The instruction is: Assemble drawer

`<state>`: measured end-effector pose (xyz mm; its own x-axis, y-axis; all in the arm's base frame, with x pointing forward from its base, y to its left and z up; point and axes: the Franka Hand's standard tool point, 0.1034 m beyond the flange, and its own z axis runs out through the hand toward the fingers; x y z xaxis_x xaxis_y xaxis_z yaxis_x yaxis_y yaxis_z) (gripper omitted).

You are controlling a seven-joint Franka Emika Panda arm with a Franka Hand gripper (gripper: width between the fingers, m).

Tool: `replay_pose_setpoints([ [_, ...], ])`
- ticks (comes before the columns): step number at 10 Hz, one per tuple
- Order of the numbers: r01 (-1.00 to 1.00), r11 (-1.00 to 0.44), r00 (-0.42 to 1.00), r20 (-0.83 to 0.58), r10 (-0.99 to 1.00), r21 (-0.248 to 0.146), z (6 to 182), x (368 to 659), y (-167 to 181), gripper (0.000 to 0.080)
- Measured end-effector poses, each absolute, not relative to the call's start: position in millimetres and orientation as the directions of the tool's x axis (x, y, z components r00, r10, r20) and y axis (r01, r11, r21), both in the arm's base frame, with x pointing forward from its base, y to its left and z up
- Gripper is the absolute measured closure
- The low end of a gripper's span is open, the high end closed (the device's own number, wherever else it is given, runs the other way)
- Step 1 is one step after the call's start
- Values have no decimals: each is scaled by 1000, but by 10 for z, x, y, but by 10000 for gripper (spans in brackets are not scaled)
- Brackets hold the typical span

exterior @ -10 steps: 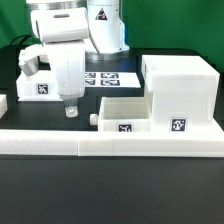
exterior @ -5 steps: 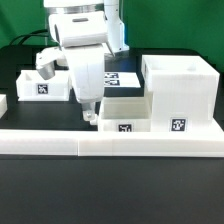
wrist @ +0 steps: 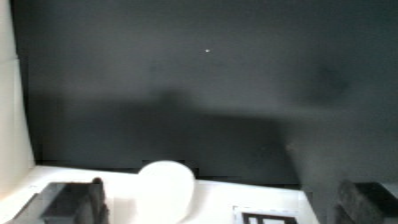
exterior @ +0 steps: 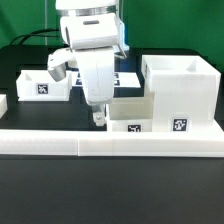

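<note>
Exterior view shows the arm point(exterior: 90, 35) reaching down over the black table point(exterior: 110, 195); its gripper point(exterior: 98, 117) hangs low at the end of a tray point(exterior: 130, 110) that faces the exterior view's left, with the fingertips close to the table. The tray is an open white box with a tag point(exterior: 127, 127) on its front wall. It stands right against the housing point(exterior: 180, 90), on the housing's side toward the exterior view's left; whether the two touch I cannot tell. The housing is the taller box, open at the top, with its own tag point(exterior: 177, 126) low on the front. Both stand just behind the rail point(exterior: 60, 143), which runs across the front of the table. A second tray point(exterior: 45, 85), also tagged, stands well apart toward the exterior view's left and further back; the marker board point(exterior: 125, 77) lies flat behind the first tray, partly hidden by the arm.

Wrist view looks down past the fingers point(wrist: 75, 205), which are dark and set wide apart, so the gripper is released and grasps nothing. The tray's rounded white knob point(wrist: 166, 190) sits between them, nearer one finger and touching neither.
</note>
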<state>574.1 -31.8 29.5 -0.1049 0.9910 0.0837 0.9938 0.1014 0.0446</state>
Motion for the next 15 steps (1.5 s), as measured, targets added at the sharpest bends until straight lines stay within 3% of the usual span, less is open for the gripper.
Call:
replay_pose_setpoints([
  [3,995,93,-96,84,992,47,308,5756,-151,151],
  [6,998,-52,48,94,994,42,306,5753,-81,151],
  [10,998,-31,27,90,996,45,292,5751,-97,151],
  [13,997,57,-61,77,995,58,255,5793,197,151],
  [15,997,57,-61,76,995,58,251,5791,187,151],
])
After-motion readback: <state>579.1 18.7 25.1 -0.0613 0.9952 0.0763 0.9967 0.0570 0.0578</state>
